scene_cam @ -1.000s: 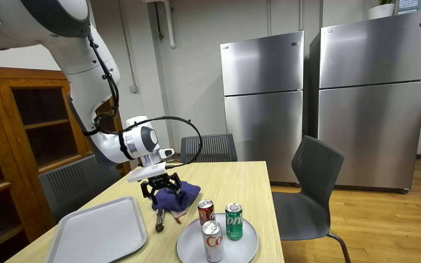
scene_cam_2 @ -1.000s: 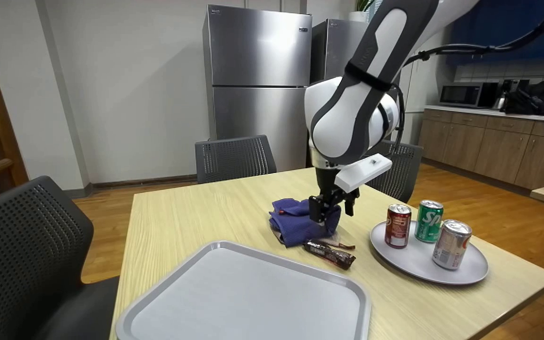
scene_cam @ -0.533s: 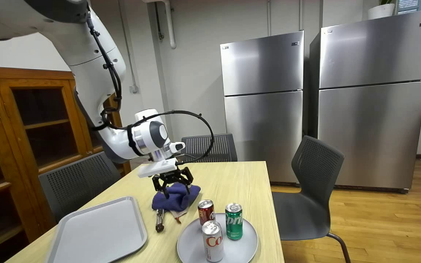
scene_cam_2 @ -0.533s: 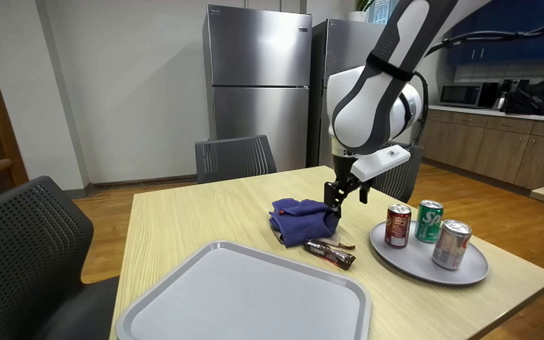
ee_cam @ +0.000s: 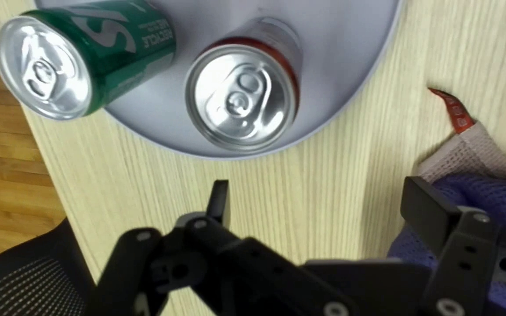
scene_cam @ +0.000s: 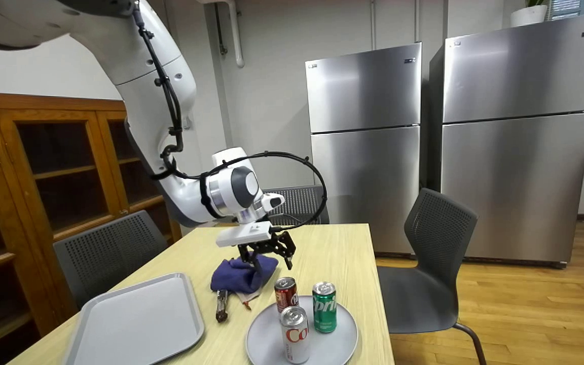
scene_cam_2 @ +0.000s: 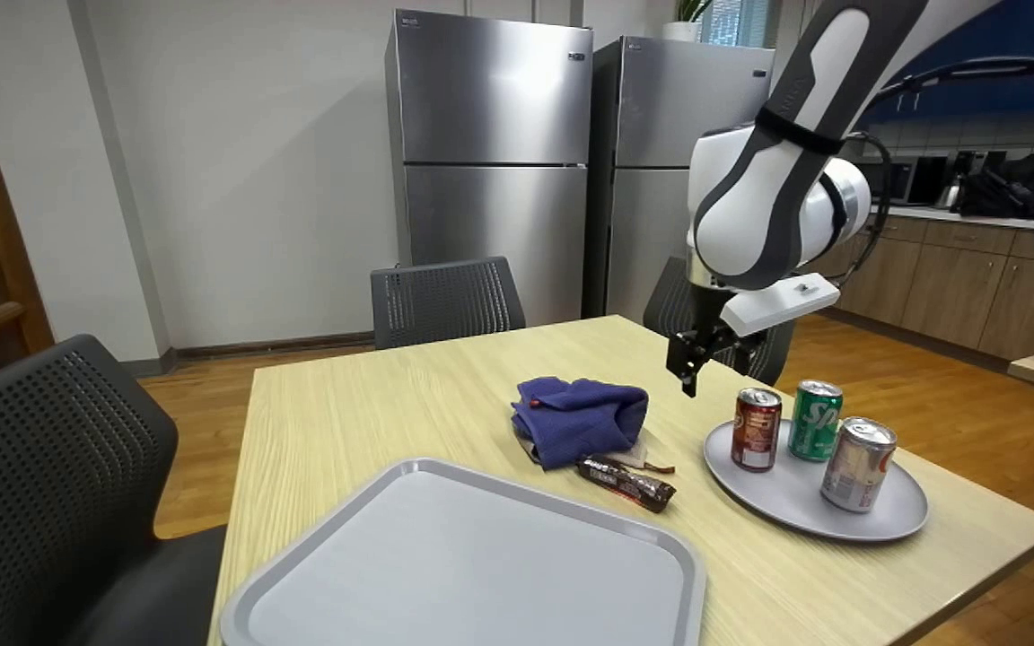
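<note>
My gripper [scene_cam: 274, 264] is open and empty, held above the table between a crumpled purple cloth and a plate of cans. It also shows in an exterior view [scene_cam_2: 716, 372] and in the wrist view [ee_cam: 316, 197]. One finger overlaps the cloth [ee_cam: 499, 197] in the wrist view; the cloth also shows in both exterior views [scene_cam: 236, 276] [scene_cam_2: 575, 422]. The red can [ee_cam: 242, 96] is nearest, upright on the grey plate [ee_cam: 323, 92]. A green Sprite can [ee_cam: 103, 52] stands beside it. A silver Coke can [scene_cam: 296, 337] stands there too, outside the wrist view.
A dark wrapped bar [scene_cam_2: 626, 484] lies by the cloth. A grey tray [scene_cam_2: 472, 556] lies on the wooden table [scene_cam_2: 373, 404]. Chairs [scene_cam: 439, 243] [scene_cam_2: 445, 301] stand round the table. Two steel refrigerators [scene_cam: 365, 177] [scene_cam: 515, 177] stand behind.
My gripper has moved right in both exterior views, from over the purple cloth toward the cans. It stays open. The cloth, bar, cans, plate and tray have not moved.
</note>
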Controlling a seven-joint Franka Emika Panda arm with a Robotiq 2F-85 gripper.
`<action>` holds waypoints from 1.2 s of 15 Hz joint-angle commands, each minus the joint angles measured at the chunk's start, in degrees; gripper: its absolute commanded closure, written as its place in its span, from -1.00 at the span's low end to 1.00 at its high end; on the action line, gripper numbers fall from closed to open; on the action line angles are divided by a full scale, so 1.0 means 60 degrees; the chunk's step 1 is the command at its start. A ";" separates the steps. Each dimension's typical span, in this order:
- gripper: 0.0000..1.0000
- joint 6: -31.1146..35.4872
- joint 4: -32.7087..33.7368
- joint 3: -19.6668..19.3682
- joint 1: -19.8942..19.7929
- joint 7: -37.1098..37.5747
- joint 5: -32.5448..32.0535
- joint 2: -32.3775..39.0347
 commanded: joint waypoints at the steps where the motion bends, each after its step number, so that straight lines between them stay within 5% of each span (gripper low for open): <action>1: -1.00 0.0377 -0.0420 -0.0137 -0.0313 0.0177 0.0051 -0.0350; 11: -1.00 0.0398 -0.0682 0.0584 -0.1144 -0.0410 0.1141 -0.0091; 18: -1.00 0.0422 -0.1375 0.0382 -0.1030 -0.0188 0.1241 -0.0264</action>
